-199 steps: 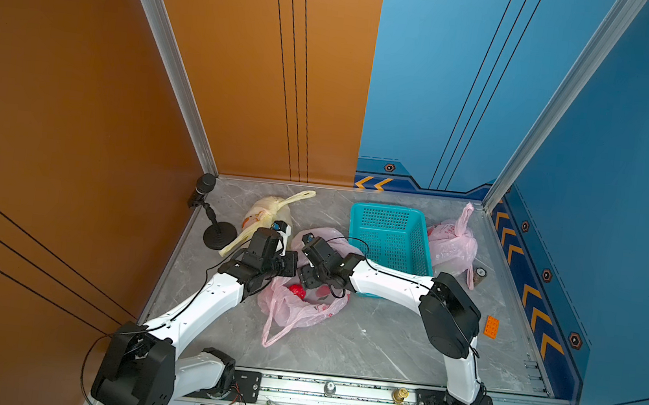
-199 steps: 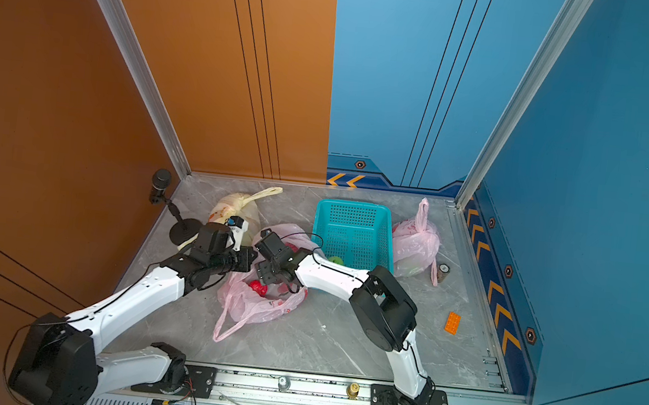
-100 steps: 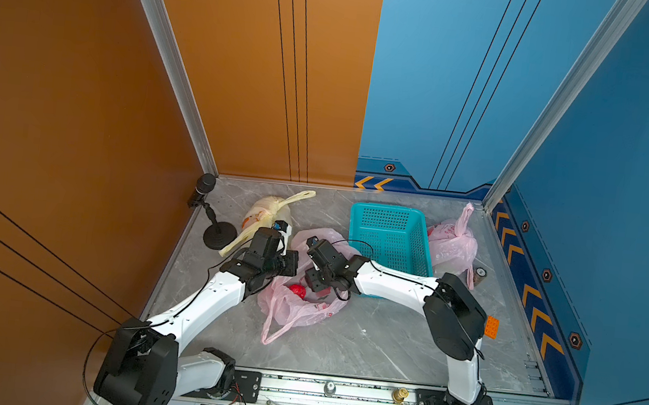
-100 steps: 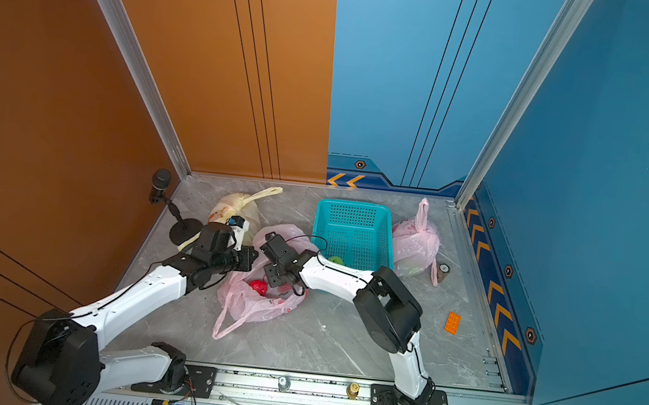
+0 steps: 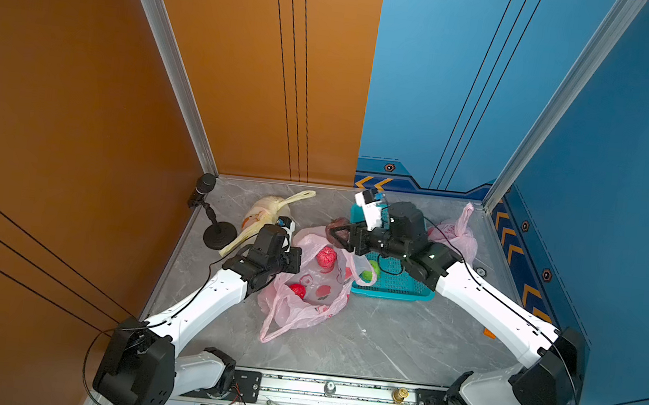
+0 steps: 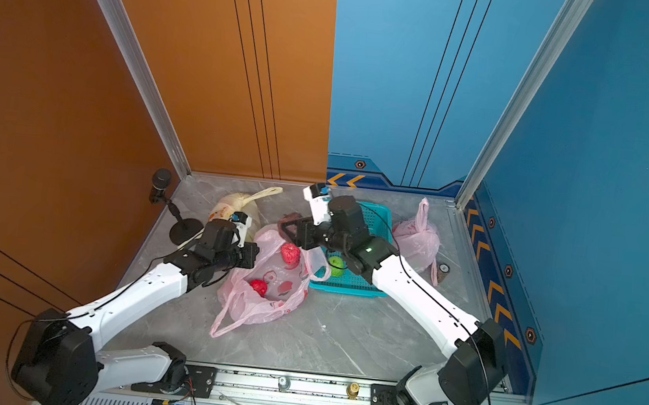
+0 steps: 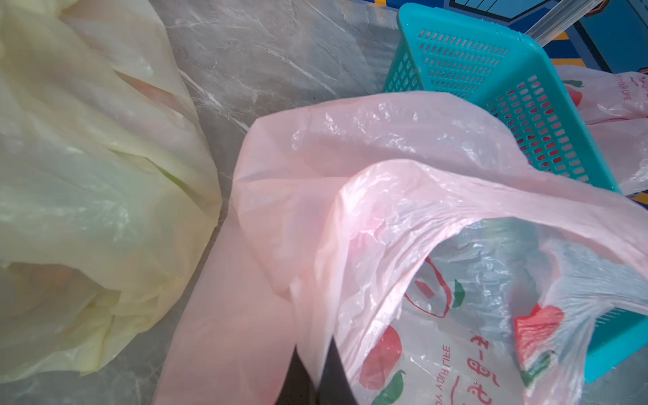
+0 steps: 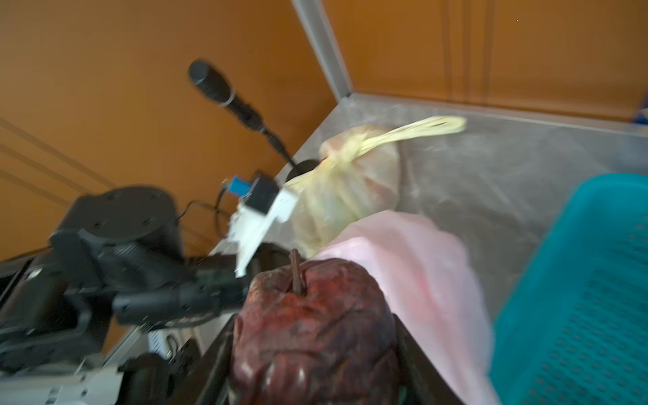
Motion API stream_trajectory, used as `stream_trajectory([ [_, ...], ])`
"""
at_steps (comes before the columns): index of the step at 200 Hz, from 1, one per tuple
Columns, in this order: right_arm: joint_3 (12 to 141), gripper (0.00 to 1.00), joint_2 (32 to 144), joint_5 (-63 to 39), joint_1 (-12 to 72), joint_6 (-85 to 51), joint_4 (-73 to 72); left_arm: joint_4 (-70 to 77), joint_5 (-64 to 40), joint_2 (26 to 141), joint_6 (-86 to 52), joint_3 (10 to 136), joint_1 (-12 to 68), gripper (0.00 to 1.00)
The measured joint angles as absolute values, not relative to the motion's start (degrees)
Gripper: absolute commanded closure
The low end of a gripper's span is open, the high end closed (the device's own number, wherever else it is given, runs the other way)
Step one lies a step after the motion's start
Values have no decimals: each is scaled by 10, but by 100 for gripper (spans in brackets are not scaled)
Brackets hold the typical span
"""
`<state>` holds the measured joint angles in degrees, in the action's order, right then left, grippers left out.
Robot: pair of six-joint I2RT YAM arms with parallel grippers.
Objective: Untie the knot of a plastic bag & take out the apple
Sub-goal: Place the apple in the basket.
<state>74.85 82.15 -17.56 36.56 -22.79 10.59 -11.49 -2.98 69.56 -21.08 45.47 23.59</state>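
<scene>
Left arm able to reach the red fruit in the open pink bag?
Probably not. The left gripper is shut on the open pink bag rim and would have to let go. Otherwise the way looks free: the red fruit lies close by, and the right gripper is raised, holding the dark apple.

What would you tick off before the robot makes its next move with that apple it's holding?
1. The apple sits between the jaws of the right gripper: ok.
2. The apple is free of the pink bag: ok, it hangs above the bag's mouth.
3. The left gripper is shut on the bag's edge: ok.
4. Room in the basket: ok, only a green fruit shows inside.
5. Grip firm enough to carry: cannot tell, the right wrist view is blurred.
</scene>
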Motion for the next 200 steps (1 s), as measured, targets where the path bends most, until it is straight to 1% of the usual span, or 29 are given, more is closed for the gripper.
stream_trajectory([
  [18,748,56,820,-114,306,-225,135,-133,-8,696,-201,467,255,93],
  [30,746,55,832,-72,274,-219,158,-143,6,696,-194,474,264,81],
  [52,740,55,881,-17,236,-205,189,-160,32,696,-179,481,272,64],
  [70,738,53,934,12,220,-195,211,-170,52,692,-177,483,275,52],
  [79,738,53,960,23,215,-191,219,-177,62,688,-170,483,276,49],
  [106,738,53,1017,44,212,-182,235,-204,77,674,-163,493,279,48],
  [119,740,50,1037,50,212,-180,240,-217,83,669,-161,505,286,48],
  [128,746,44,1049,52,211,-179,246,-227,89,663,-160,514,296,48],
  [139,754,34,1061,53,210,-178,251,-239,95,651,-161,520,314,48],
  [148,760,29,1068,52,209,-177,255,-249,99,641,-162,523,332,48],
  [154,763,24,1071,52,208,-177,256,-254,99,636,-164,524,342,48],
  [164,764,19,1071,47,206,-175,259,-261,99,632,-170,524,359,48],
  [182,764,17,1063,30,206,-175,261,-271,99,639,-184,524,389,47],
  [200,761,19,1032,3,206,-176,261,-275,99,669,-194,526,415,47],
])
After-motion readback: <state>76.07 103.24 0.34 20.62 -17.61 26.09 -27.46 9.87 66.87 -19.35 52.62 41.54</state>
